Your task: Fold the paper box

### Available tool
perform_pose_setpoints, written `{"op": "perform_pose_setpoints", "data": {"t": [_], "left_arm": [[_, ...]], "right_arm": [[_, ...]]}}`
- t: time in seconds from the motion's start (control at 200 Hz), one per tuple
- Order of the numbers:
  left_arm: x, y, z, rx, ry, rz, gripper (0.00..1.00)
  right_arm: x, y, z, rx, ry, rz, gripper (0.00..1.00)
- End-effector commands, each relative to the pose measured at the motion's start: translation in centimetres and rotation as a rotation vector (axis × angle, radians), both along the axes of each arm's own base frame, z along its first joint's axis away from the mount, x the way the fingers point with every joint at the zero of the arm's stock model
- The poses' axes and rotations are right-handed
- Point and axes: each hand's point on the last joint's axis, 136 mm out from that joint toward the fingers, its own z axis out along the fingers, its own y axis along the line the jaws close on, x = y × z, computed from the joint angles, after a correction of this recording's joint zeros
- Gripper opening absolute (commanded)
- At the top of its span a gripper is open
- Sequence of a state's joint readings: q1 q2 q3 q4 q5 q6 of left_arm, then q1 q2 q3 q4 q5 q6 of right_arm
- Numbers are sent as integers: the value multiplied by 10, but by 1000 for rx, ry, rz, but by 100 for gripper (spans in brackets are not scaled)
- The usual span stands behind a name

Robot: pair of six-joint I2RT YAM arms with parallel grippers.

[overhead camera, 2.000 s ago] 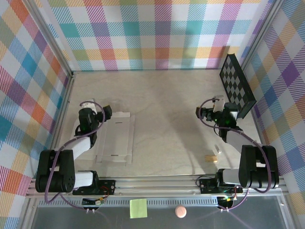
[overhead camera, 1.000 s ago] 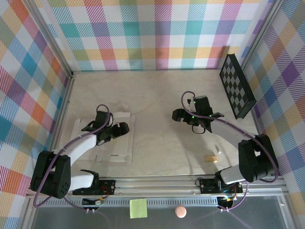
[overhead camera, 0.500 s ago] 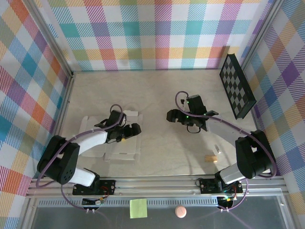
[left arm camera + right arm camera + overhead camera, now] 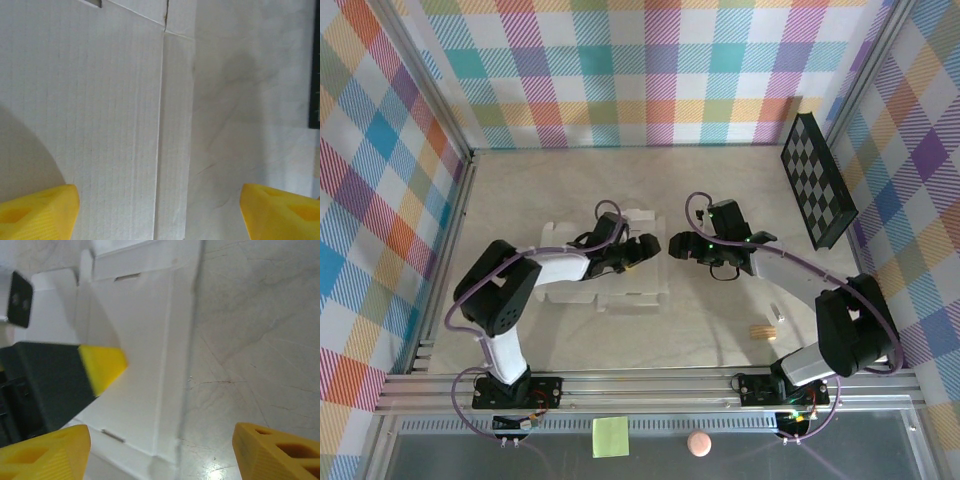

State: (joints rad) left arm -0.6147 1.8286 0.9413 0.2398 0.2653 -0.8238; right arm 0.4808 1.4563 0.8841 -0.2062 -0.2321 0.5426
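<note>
Facing across paper box (image 4: 632, 287) edge — L end effector (image 4: 159, 205) & R end effector (image 4: 160, 445), both spread wide, empty.

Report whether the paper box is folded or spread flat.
Spread flat: the paper box lies on the table, panels level across the crease.

**No legible writing anywhere**

No letter, number, brand mark or sign can be read in any view. The paper box (image 4: 638, 290) shows plain pale card with creases and slots but no print, from above and in both wrist views. The sticky note (image 4: 610, 437) by the near rail is too small to tell whether anything is written on it. The checkerboard panel (image 4: 817, 182) carries only its pattern of squares.
</note>
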Motion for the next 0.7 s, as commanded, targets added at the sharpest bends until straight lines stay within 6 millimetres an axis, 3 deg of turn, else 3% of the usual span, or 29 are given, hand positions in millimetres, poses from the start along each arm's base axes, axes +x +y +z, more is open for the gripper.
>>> {"op": "perform_pose_setpoints", "data": {"t": [0.0, 0.105, 0.235, 0.435, 0.695], "left_arm": [[9, -34, 10, -98, -11, -17, 83], [16, -42, 22, -112, -42, -27, 82], [19, -32, 39, -46, -103, -40, 82], [25, 15, 51, 96, -146, -10, 82], [32, 72, 32, 199, -80, -5, 81]], "right_arm": [[-11, 1, 10, 30, 10, -1, 73], [-16, 0, 7, 35, 24, -8, 71], [-20, 2, 6, 50, 38, -8, 66], [-30, 19, 1, 71, 81, 30, 61], [-39, 42, -14, 58, 131, 69, 56]]}}
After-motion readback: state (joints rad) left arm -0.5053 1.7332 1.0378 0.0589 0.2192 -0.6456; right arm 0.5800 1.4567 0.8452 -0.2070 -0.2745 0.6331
